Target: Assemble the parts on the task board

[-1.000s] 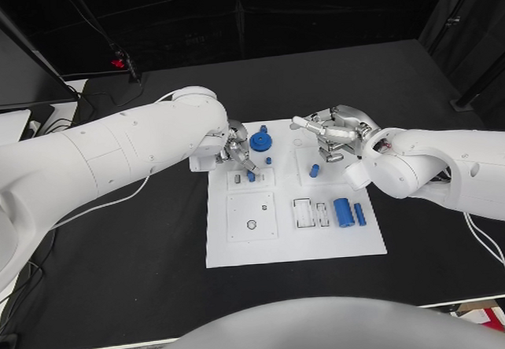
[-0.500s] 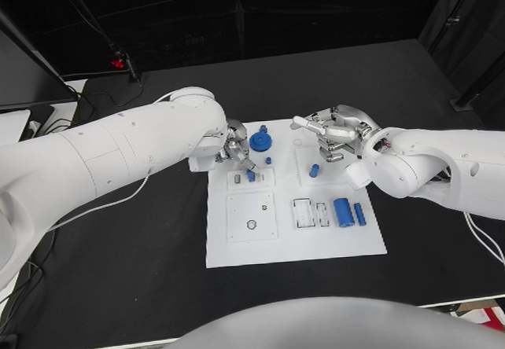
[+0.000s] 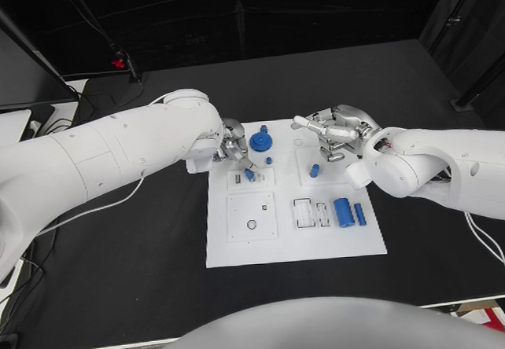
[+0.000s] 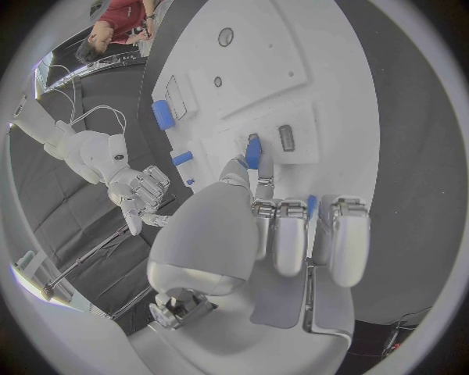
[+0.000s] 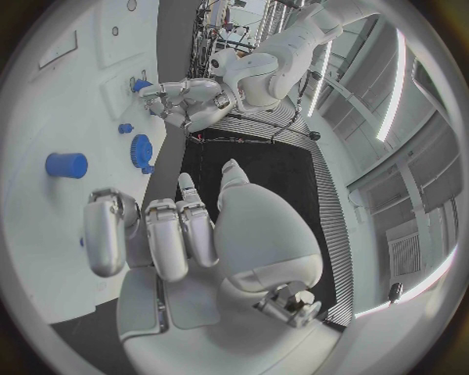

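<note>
Head view: the white rectangular task board [image 3: 292, 243] lies on the black desk [image 3: 121, 260]. The left hand [image 3: 233, 150] is at the board's far left part, its fingertips [image 4: 252, 156] pinching a small blue peg [image 3: 250, 175] that is tilted at the board; a flat blue gear-shaped part [image 3: 261, 141] lies just beside this hand. The right hand [image 3: 332, 135] hovers over the board's far right part, fingers apart and holding nothing, with a short blue cylinder [image 3: 314, 170] near it and a larger blue cylinder [image 3: 343, 211] farther toward the robot.
</note>
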`<action>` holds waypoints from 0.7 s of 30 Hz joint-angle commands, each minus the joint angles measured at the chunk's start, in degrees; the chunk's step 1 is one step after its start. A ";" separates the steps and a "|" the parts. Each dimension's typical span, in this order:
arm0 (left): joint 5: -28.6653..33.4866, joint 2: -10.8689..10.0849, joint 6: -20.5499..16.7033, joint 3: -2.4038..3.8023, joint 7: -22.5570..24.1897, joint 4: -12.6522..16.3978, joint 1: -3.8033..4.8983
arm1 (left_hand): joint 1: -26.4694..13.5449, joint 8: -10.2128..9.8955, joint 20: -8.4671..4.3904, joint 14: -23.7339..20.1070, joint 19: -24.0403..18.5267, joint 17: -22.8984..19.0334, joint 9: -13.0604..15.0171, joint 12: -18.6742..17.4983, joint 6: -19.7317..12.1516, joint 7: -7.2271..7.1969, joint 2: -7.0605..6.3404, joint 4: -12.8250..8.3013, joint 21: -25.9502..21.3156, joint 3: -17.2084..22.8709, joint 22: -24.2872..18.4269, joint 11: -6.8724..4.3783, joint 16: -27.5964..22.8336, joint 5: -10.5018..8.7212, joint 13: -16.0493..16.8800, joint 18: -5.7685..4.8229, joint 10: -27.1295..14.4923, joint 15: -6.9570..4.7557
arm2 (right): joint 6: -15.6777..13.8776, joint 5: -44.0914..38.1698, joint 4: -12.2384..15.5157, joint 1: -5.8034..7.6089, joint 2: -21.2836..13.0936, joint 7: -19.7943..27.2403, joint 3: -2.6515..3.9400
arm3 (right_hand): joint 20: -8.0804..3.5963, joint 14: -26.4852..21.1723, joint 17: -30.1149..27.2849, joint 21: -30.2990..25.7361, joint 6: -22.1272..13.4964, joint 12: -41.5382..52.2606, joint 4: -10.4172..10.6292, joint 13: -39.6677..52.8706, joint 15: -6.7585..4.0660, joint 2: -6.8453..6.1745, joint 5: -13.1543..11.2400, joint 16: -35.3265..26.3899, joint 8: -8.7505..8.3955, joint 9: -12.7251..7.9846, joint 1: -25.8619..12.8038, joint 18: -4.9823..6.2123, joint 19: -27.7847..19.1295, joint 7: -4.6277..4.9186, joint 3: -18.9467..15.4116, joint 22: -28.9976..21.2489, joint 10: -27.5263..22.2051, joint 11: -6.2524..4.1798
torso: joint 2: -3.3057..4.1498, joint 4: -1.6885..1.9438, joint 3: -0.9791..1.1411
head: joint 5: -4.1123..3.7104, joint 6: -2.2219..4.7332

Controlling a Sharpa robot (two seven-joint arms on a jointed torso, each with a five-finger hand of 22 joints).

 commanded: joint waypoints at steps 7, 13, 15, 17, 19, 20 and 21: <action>0.52 -2.13 -3.71 -0.01 -0.12 2.23 0.29 | 4.37 0.38 -0.30 6.10 5.54 15.09 0.25 -0.31 0.43 -0.14 4.26 -1.16 -0.22 1.72 14.90 -1.13 0.05 0.30 5.59 -0.23 7.56 -0.06 | 0.12 0.12 -0.04 0.06 -0.03 0.37 0.02 | 0.08 5.95 15.10 -0.32 -0.43 0.14 0.11 15.08 0.33 0.43 -0.11 0.14 0.25 0.06 0.04 0.53 -0.28 0.85 -0.35 11.09 5.97 0.43 | -0.01 -0.02 0.01 | 0.19 0.00; 1.40 -3.55 -5.62 -0.01 -0.65 4.18 0.32 | 4.64 0.34 -0.29 6.10 5.46 15.09 0.30 -0.31 0.55 -0.17 3.73 -1.16 -0.30 2.10 14.87 -1.15 0.05 0.58 5.59 -0.20 7.56 -0.06 | 0.14 0.12 -0.14 0.05 0.00 0.38 0.02 | 0.08 5.95 15.10 -0.32 -0.43 0.14 0.11 15.08 0.33 0.43 -0.11 0.14 0.25 0.06 0.04 0.53 -0.28 0.85 -0.35 11.09 5.97 0.43 | -0.02 0.01 0.01 | 0.20 0.00; 1.69 -3.98 -6.39 -0.01 -0.85 4.90 0.32 | 4.69 0.34 -0.29 6.10 5.37 15.09 0.31 -0.31 0.58 -0.17 3.60 -1.16 -0.38 2.16 14.83 -1.15 0.05 0.64 5.59 -0.17 7.56 -0.06 | 0.15 0.12 -0.17 0.04 0.03 0.41 0.02 | 0.08 5.95 15.10 -0.37 -0.46 0.14 0.11 15.08 0.33 0.47 -0.10 0.14 0.30 0.06 0.07 0.55 -0.32 0.85 -0.39 11.08 5.97 0.44 | 0.00 -0.04 0.00 | 0.25 0.00; 2.10 -4.43 -7.38 -0.01 -1.16 5.71 0.32 | 4.71 0.34 -0.29 6.10 5.37 15.09 0.33 -0.31 0.64 -0.16 3.42 -1.09 -0.38 2.28 14.83 -1.14 0.05 0.81 5.59 -0.17 7.56 -0.06 | 0.16 0.12 -0.19 0.02 0.04 0.42 0.02 | 0.08 5.95 15.10 -0.37 -0.46 0.14 0.11 15.08 0.33 0.47 -0.10 0.14 0.30 0.06 0.07 0.55 -0.32 0.85 -0.39 11.08 5.97 0.44 | 0.01 -0.01 0.00 | 0.25 0.00; 2.40 -4.88 -8.59 -0.02 -1.54 6.56 0.33 | 4.71 0.34 -0.29 6.10 5.37 15.09 0.34 -0.31 0.68 -0.16 3.34 -1.04 -0.37 2.35 14.84 -1.14 0.05 0.93 5.59 -0.18 7.56 -0.06 | 0.17 0.12 -0.20 0.00 0.05 0.42 0.02 | 0.08 5.95 15.10 -0.37 -0.46 0.14 0.11 15.08 0.33 0.47 -0.10 0.14 0.30 0.06 0.07 0.55 -0.32 0.85 -0.39 11.08 5.97 0.44 | 0.01 -0.02 0.01 | 0.32 0.00; 2.51 -5.10 -9.30 -0.02 -1.74 6.99 0.33 | 4.70 0.34 -0.28 6.10 5.32 15.09 0.36 -0.31 0.76 -0.16 3.24 -0.94 -0.43 2.48 14.81 -1.14 0.05 1.12 5.59 -0.16 7.56 -0.05 | 0.17 0.12 -0.20 -0.02 0.05 0.43 0.02 | 0.08 5.95 15.10 -0.37 -0.46 0.14 0.11 15.08 0.33 0.47 -0.10 0.14 0.30 0.06 0.07 0.55 -0.32 0.85 -0.39 11.08 5.97 0.44 | 0.01 -0.03 0.01 | 0.35 0.00; 2.64 -5.35 -10.20 -0.02 -1.99 7.51 0.33 | 4.69 0.35 -0.28 6.10 5.29 15.09 0.37 -0.31 0.79 -0.16 3.20 -0.90 -0.45 2.52 14.80 -1.14 0.05 1.18 5.59 -0.15 7.56 -0.05 | 0.17 0.12 -0.20 -0.04 0.04 0.44 0.02 | 0.08 5.95 15.10 -0.37 -0.46 0.14 0.11 15.08 0.33 0.47 -0.10 0.14 0.30 0.06 0.07 0.55 -0.32 0.85 -0.39 11.08 5.97 0.44 | 0.01 -0.05 0.00 | 0.37 0.00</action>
